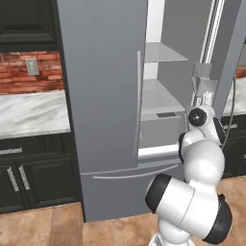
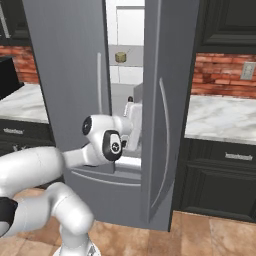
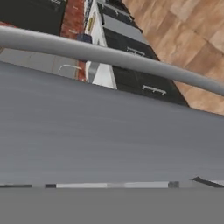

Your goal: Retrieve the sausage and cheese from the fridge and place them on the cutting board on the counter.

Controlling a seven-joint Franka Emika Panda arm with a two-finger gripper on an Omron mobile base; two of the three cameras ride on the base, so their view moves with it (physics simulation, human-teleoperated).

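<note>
- Tall grey two-door fridge (image 1: 103,96) standing partly open, white interior and grey shelves showing in the gap.
- Small pale yellow-tan cheese puck (image 2: 120,57) sitting on an upper shelf, far back inside.
- Claw reaching into the gap close beside the right door, its curved silver handle (image 3: 109,54) crossing the hand view; jaws spread wide, nothing held.
- Cheese probably light, firm, slightly slick: best pinched across its round sides.

One fridge (image 1: 103,96), two doors, two long curved handles. Two grey shelves inside in left base view. One cheese (image 2: 120,57) puck on upper shelf. Two worktop (image 1: 31,113) stretches flank fridge. Two wall outlets (image 1: 32,67) on brick.
</note>
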